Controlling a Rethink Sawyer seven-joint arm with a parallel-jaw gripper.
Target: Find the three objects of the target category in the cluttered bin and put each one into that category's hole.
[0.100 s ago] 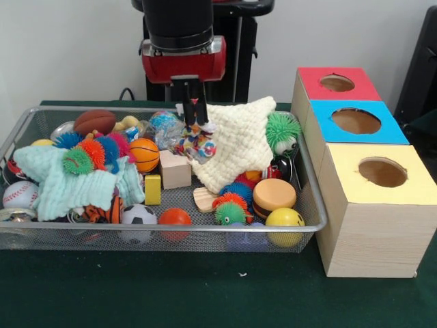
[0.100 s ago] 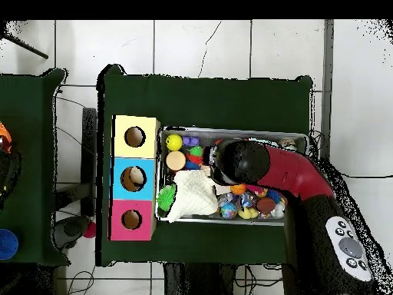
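Even, bright indoor light, no hard glare; soft shadow under the wire bin [image 1: 311, 205] on the green table [image 1: 205, 294]; front view slightly soft; box holes [image 1: 382, 172] dark inside

Wire-mesh metal bin [image 1: 311, 205]; knitted cream cloth [image 1: 239, 140]; ribbed mint cloth [image 1: 58, 184]; pale wooden block [image 1: 175, 169]; matt green felt worktop [image 1: 171, 287]; wood-grained, matt-topped box [image 1: 372, 239].
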